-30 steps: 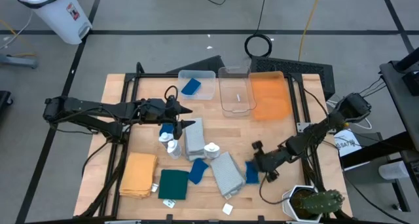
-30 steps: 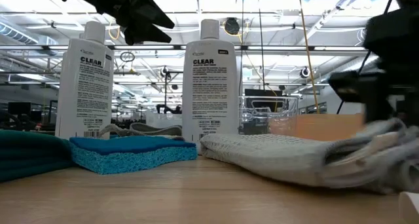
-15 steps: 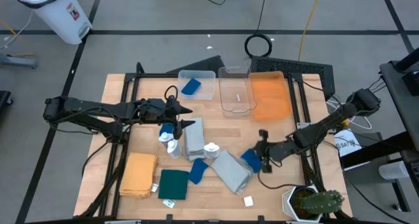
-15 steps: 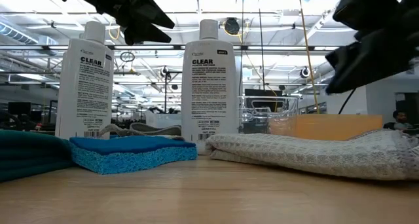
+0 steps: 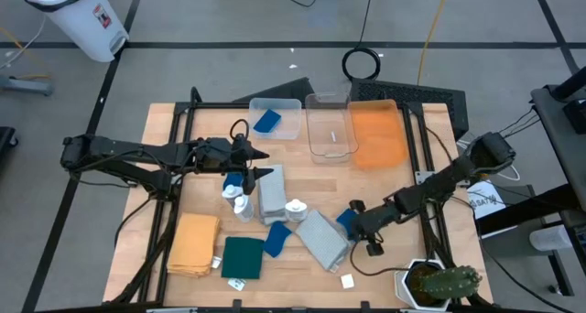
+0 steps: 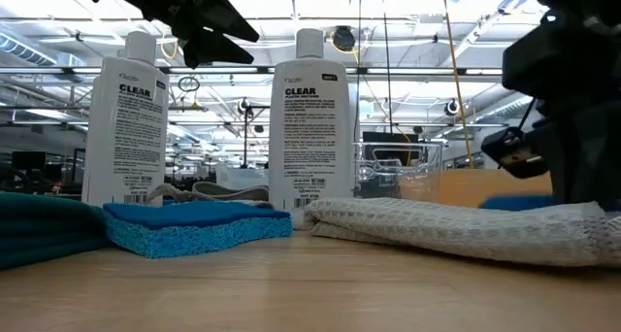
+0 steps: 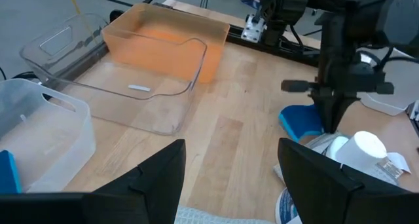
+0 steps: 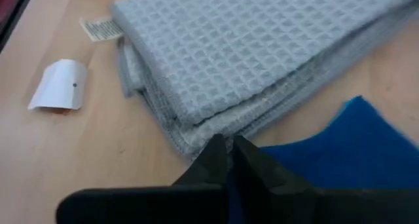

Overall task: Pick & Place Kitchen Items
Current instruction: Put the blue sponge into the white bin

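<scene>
**Blue piece pinched beside the grey cloth**

Since half a second ago my right tool (image 5: 359,232) has swung back down toward the near side of the tabletop (image 5: 385,189), and the grey cloth (image 5: 321,240) has kept the new angle it took before that. My fingers are pressed together with no gap, and the blue cloth piece (image 8: 327,152) runs right up to their tips, just beside the grey cloth's folded edge; I judge I have it pinched, though the wrist view does not show how deep the bite is.

The risk I see: a shallow pinch could let the piece slip as I lift, or my fingertips could snag the grey cloth's edge and drag it along again.

Farther off, my left tool (image 5: 252,163) hovers with fingers wide apart and empty above the white bottles (image 5: 243,203) and the second grey cloth (image 5: 272,193). Beyond sit the clear bins (image 5: 331,130) and the orange tray (image 5: 377,134).
</scene>
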Tool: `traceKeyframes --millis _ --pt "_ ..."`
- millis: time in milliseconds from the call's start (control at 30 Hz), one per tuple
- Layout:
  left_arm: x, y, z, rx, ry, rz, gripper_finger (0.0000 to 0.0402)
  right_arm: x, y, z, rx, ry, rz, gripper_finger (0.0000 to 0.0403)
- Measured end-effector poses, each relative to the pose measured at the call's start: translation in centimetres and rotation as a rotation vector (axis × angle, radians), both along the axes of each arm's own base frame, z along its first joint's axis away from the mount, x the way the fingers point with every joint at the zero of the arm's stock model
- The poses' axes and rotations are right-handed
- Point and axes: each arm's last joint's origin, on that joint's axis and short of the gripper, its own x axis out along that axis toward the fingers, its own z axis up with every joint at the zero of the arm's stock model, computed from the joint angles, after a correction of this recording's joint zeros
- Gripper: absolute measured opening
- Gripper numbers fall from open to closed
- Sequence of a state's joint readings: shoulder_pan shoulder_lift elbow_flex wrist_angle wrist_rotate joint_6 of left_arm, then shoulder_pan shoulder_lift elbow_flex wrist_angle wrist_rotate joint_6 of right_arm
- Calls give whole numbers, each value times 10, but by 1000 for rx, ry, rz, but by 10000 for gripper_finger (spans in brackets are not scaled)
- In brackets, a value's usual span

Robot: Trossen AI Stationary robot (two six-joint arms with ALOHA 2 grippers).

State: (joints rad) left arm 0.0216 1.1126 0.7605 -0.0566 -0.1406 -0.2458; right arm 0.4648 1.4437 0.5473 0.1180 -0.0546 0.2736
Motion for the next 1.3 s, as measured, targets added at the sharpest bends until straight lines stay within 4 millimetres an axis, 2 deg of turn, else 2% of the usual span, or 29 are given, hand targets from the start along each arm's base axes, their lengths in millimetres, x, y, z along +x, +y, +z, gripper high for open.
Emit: traceKeyframes --millis 133,267,400,600,733,867,1100,1300 --pt "0 0 0 2 0 -1 246 6 7 1 82 -9 107 2" --pt "0 0 0 2 1 -1 246 12 14 12 210 -109 198 2" --pt "0 0 0 1 2 -1 246 10 14 19 222 -134 226 2" --pt "0 0 -1 1 15 -1 246 -9 -2 21 24 0 78 1" --pt "-1 0 -2 1 21 -1 246 -19 -9 15 -14 142 15 1" --pt "-1 0 -2 1 21 -2 246 -25 -15 11 -97 206 -20 1" --pt "-1 0 -2 -2 18 0 246 -29 -27 19 -349 99 -44 1" --pt "-1 0 -2 -3 17 0 246 -30 -34 26 -581 6 29 2"
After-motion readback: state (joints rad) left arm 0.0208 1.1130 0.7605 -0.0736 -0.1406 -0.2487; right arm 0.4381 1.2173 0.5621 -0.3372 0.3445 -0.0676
